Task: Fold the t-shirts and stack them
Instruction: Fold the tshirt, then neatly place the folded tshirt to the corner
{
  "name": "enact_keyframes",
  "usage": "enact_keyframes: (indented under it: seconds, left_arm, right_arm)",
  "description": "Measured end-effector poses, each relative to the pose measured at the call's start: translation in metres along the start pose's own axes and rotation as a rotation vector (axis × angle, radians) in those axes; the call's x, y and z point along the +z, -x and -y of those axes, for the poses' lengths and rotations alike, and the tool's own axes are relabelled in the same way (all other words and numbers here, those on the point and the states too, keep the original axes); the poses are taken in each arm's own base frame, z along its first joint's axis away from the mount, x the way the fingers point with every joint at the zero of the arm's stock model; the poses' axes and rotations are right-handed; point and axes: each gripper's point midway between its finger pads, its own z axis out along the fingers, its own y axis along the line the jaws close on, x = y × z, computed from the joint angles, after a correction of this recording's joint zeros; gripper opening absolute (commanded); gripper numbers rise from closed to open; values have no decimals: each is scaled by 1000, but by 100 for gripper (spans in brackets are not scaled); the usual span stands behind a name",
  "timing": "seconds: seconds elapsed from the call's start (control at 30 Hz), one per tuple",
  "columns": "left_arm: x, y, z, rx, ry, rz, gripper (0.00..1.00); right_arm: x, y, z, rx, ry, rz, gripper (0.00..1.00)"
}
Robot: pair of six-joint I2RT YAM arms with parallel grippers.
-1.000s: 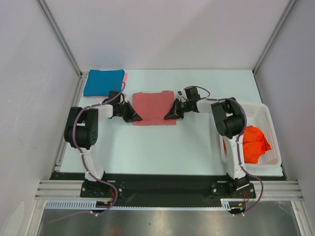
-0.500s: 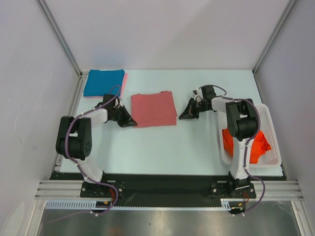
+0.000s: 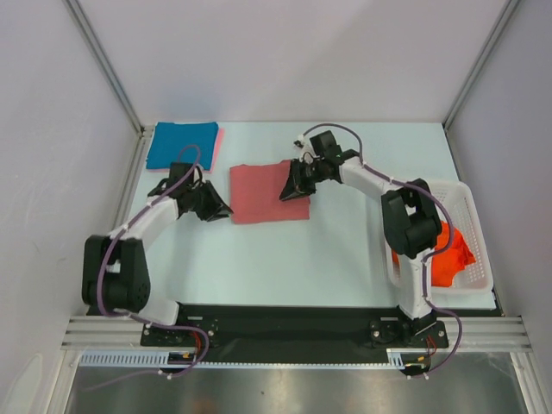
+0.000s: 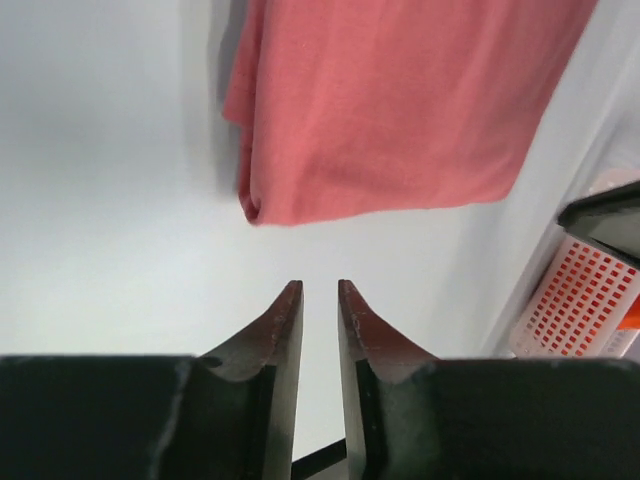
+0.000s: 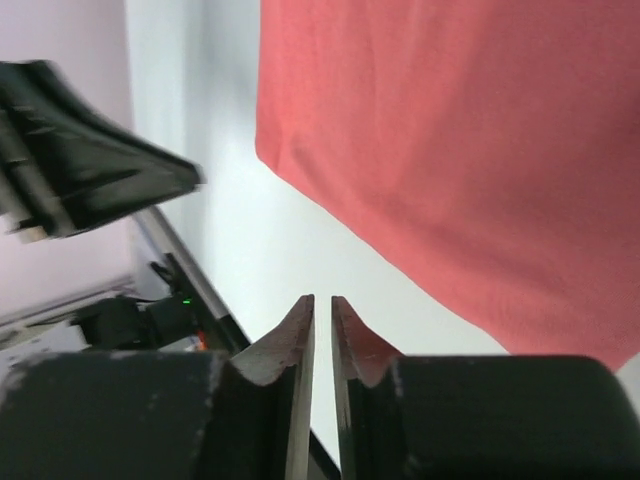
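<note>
From above, our left gripper [image 3: 226, 211] sits just left of the folded salmon-red t-shirt [image 3: 263, 197], apart from the cloth. The right gripper [image 3: 284, 196] hangs over the shirt's right part. Half a second ago the right gripper was off to the right of the shirt, while the left one was about where it is now, and the shirt has not shifted. The teal-blue t-shirt [image 3: 181, 144] lies on the light pink one [image 3: 220, 136] at the far left of the table [image 3: 285, 259]. The orange-red t-shirts [image 3: 450, 250] lie in part of the white basket [image 3: 470, 203] on the right.

In the left wrist view, our left gripper [image 4: 318, 287] shows a narrow gap between its fingers and holds nothing. The shirt's folded corner [image 4: 400, 100] lies just beyond them, untouched. The basket shows at the right edge.

In the right wrist view, the right gripper [image 5: 320, 300] is likewise barely parted and holds nothing. The shirt [image 5: 450, 150] spreads past the fingertips, and bare table lies between them.
</note>
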Motion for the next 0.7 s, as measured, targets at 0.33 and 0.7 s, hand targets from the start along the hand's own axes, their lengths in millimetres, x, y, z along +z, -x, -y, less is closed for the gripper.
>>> enact_keyframes:
  seconds: [0.33, 0.7]
  left_arm:
    - [-118, 24, -6, -1, 143, 376, 72]
    - [-137, -7, -46, -215, 271, 356, 80]
  right_arm:
    - [-6, -37, 1, -308, -340, -71, 97]
    - [9, -87, -33, -1078, -560, -31, 100]
